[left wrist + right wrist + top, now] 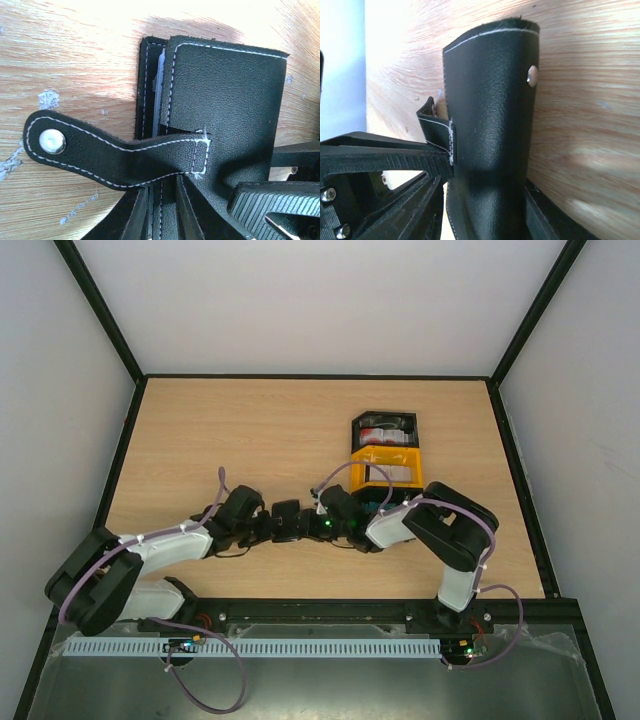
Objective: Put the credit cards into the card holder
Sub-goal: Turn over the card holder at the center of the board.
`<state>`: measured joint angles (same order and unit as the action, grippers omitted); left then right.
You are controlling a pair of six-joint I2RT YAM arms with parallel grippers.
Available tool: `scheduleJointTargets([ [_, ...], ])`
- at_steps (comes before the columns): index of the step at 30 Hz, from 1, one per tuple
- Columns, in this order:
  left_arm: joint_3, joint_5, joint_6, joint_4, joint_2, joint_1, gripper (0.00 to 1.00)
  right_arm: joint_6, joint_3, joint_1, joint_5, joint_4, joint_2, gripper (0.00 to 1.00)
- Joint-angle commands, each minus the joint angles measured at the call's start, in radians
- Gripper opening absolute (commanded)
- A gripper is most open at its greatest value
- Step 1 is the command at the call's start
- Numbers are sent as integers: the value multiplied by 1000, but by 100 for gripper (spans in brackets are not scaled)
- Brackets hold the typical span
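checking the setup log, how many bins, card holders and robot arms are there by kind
bins: 3 (two black bins, yellow bin)
card holder: 1
arms: 2 (left arm, right arm)
total: 6

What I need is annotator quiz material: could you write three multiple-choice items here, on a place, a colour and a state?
1. The card holder is: A. on the floor B. between left gripper and right gripper C. in a drawer
2. Its stitching: A. red B. yellow C. white
3. Its snap tab: A. unfastened B. snapped shut C. torn off
Key: 1B, each wrist view shows it between that gripper's jaws; 2C, white seams edge the black panels; 3A, the tab hangs free, its stud bare.
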<state>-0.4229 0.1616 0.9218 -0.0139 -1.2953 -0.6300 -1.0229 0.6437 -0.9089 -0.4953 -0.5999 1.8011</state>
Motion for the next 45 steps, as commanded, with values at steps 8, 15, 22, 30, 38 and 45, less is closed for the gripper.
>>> scheduleJointTargets([
  [8, 51, -56, -24, 81, 12, 7, 23, 50, 71, -9, -35, 19, 11, 5],
  [15, -32, -35, -37, 222, 220, 74, 57, 262, 249, -9, 363, 676, -194, 2],
  [22, -163, -38, -104, 381, 409, 266, 72, 304, 378, -56, 672, 1082, -270, 2],
  [30, -221, 24, -149, 378, 369, 344, 75, 227, 582, -221, 947, 1492, -99, 2],
  [38, -324, -62, -280, 500, 337, 413, 79, 266, 746, -342, 927, 1562, 169, 8],
  [45, -351, -9, -306, 508, 313, 435, 77, 360, 744, -352, 621, 1289, 154, 44],
])
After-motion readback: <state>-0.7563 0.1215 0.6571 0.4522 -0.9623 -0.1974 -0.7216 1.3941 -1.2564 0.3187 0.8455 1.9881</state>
